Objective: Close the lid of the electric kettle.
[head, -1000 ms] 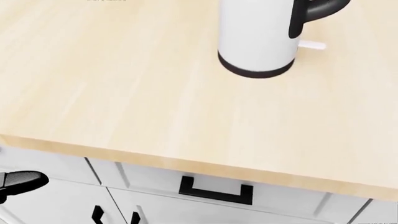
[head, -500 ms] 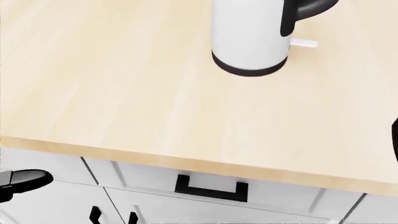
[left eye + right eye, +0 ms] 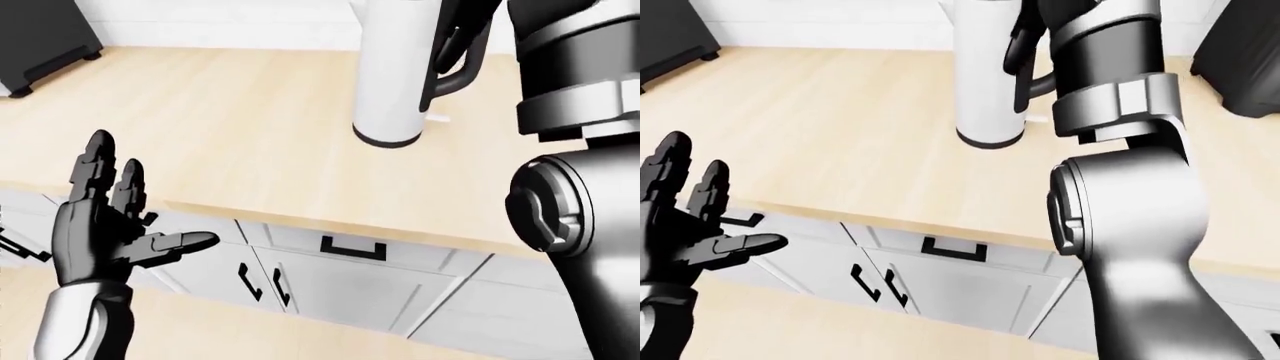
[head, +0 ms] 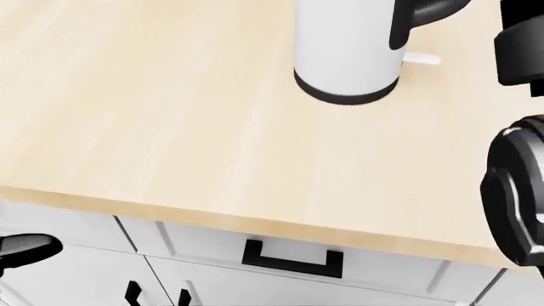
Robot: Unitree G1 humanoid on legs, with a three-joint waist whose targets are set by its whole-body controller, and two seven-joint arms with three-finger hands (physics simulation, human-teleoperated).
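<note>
The electric kettle (image 3: 393,82) is white with a black base and a black handle (image 3: 455,75). It stands upright on the wooden counter (image 3: 230,135), toward the top of the views. Its top and lid are cut off by the top edge in every view. My right arm (image 3: 1120,210) is raised, its elbow low on the right and its forearm (image 3: 1105,60) rising just right of the kettle's handle. The right hand is partly out of frame above. My left hand (image 3: 120,217) is open and empty, held low on the left below the counter's edge.
White drawers and cabinet doors with black handles (image 4: 293,258) sit under the counter's edge. A black appliance (image 3: 40,37) stands at the top left of the counter, and another (image 3: 1240,60) at the right. A small white tab (image 4: 423,59) sticks out by the kettle's base.
My right arm has risen into the right side of the head view, where only a sliver showed half a second ago. The kettle has not moved; the view shifted slightly.
</note>
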